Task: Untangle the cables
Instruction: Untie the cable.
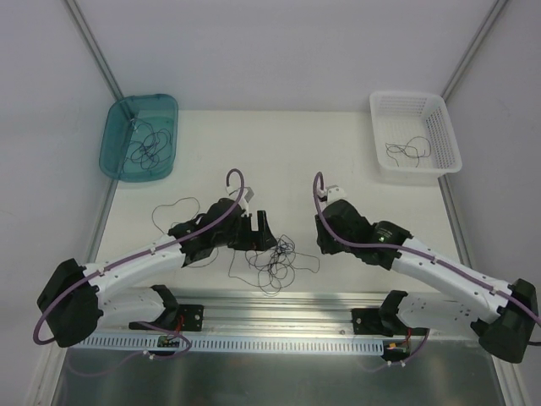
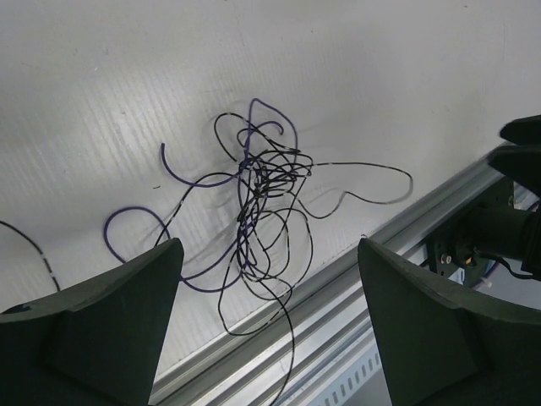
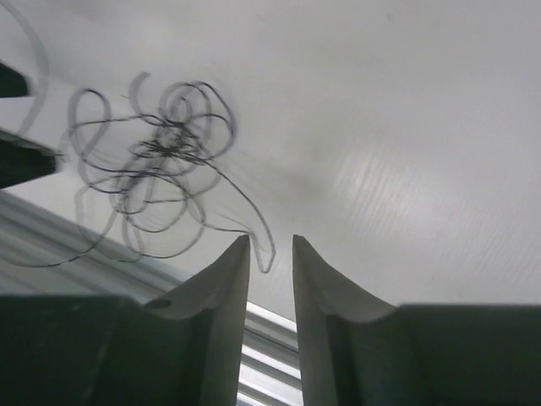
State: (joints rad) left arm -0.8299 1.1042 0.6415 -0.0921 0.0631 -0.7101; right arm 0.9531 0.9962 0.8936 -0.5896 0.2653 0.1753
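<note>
Table (image 1: 279, 144): teal bin (image 1: 114, 139) at the far left and white basket (image 1: 444, 127) at the far right each hold loose strands. The cables (image 1: 275, 262) lie as one knotted bundle at the near edge, between the arms, but for one strand apart under the left arm. Left gripper (image 2: 269, 249) is spread wide, poised over the bundle. Right gripper (image 3: 270, 245) is narrowly parted and grips nothing, with one bent loop of strand near its tips. Judgement: pinch that single loop only and draw it outward slowly while the left gripper pins the knot's core.

The left claw (image 2: 269, 245) stands wide open, its two dark fingers (image 2: 110, 321) low in the foreground. Between them, on the white table (image 2: 380, 76), lies the loose knot of purple and black cables (image 2: 262, 182), touching neither finger. An aluminium rail (image 2: 397, 228) runs just beyond.
</note>
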